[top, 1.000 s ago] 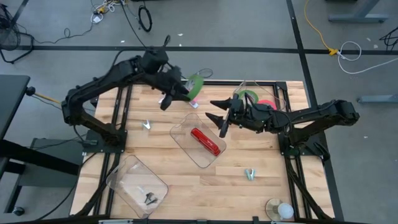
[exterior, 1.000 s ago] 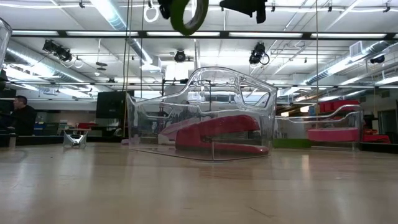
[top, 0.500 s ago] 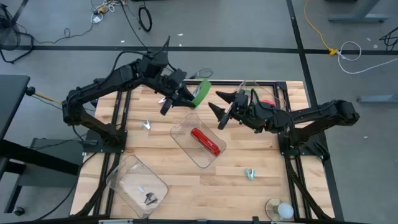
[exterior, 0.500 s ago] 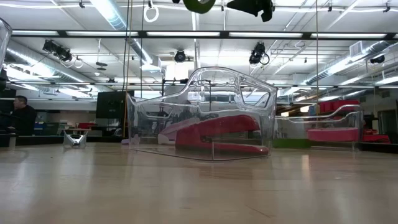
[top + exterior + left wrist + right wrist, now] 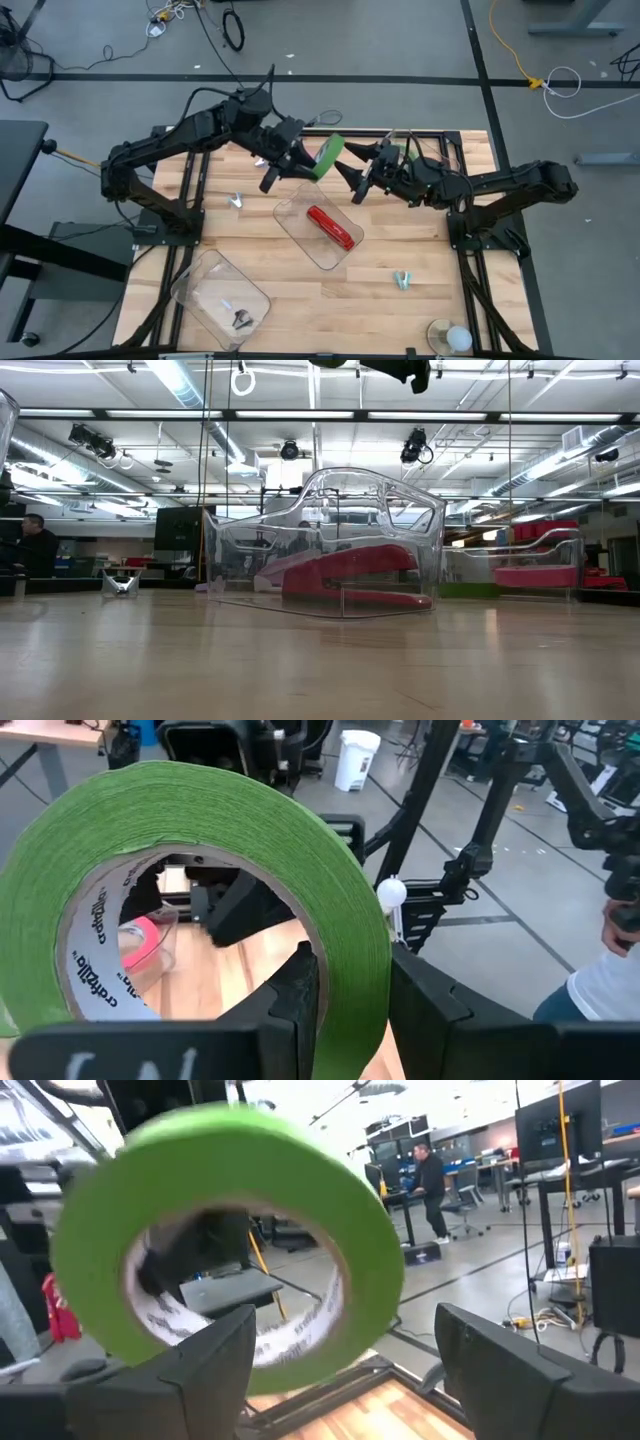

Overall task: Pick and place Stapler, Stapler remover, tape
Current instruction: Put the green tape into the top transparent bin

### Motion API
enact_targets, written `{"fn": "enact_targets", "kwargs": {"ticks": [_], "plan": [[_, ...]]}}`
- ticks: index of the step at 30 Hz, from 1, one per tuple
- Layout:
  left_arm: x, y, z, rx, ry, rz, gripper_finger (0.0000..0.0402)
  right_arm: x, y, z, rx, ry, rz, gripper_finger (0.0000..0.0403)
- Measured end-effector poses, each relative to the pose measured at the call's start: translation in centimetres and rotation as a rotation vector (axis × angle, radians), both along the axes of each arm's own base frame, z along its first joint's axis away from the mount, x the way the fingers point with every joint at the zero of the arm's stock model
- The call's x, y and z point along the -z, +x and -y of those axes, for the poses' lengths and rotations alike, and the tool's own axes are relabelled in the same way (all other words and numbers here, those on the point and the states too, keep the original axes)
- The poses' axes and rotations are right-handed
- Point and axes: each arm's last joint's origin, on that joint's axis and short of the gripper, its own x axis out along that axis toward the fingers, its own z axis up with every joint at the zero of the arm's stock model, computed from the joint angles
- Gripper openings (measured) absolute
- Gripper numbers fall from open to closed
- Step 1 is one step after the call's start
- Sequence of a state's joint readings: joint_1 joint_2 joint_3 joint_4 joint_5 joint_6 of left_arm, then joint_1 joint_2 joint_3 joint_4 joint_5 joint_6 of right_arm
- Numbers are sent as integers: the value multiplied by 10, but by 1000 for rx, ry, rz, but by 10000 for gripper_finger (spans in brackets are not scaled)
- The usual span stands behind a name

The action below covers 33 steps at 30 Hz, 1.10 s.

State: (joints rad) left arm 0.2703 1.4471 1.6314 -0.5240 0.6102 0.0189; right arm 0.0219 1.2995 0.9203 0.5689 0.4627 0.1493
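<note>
Left gripper [image 5: 310, 160], as I observed it from the high view, was clamped on a green ring of tape with an open centre [image 5: 329, 156], holding it edge-up above the far middle of the light wooden table [image 5: 300, 300]. I noted the right gripper [image 5: 358, 177] just beside that ring, its fingers spread wide and holding nothing. Below them a clear plastic tray [image 5: 291, 212] held the red stapler [image 5: 332, 227]. A second clear plastic tray [image 5: 200, 280] at the near left corner held a small dark metal item [image 5: 241, 319] that I took for a staple remover. Two more small metal staple removers lay loose on the wood, one at the left [image 5: 237, 201] and one at the near right [image 5: 402, 279]. I could make out a red-pink ring [image 5: 428, 165] at the far right, partly hidden by the right arm.

From the low view I recorded the stapler [image 5: 345, 575] resting inside its tray [image 5: 400, 510], with both arms almost wholly above the frame.

From the left wrist view I confirmed the two dark fingers [image 5: 295, 1005] pinching the wall of the green ring [image 5: 330, 890], one inside the hole and one outside.

From the right wrist view I saw the same ring [image 5: 300, 1170] ahead of the wide-set fingers [image 5: 210, 1360], not touched by them. A person [image 5: 432, 1180] stood in the room beyond.
</note>
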Motion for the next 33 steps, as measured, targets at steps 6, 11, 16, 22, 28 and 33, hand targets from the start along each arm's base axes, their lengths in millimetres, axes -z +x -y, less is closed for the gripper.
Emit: {"fn": "enact_targets", "kwargs": {"ticks": [6,11,16,22,28,33], "plan": [[1,4,-1,-13,0,6,101,-2,-1,9,30,0,21,306],[1,5,-2,-17,4,21,101,-2,-1,17,30,-7,26,306],[0,5,-2,-17,5,22,101,-4,-1,24,7,-17,41,306],[0,6,-2,-17,5,23,101,-4,1,32,-20,-33,72,306],[0,6,-2,-17,5,23,101,1,5,42,-32,-44,62,306],[0,5,-2,-17,5,23,101,4,10,47,-49,-58,87,306]]}}
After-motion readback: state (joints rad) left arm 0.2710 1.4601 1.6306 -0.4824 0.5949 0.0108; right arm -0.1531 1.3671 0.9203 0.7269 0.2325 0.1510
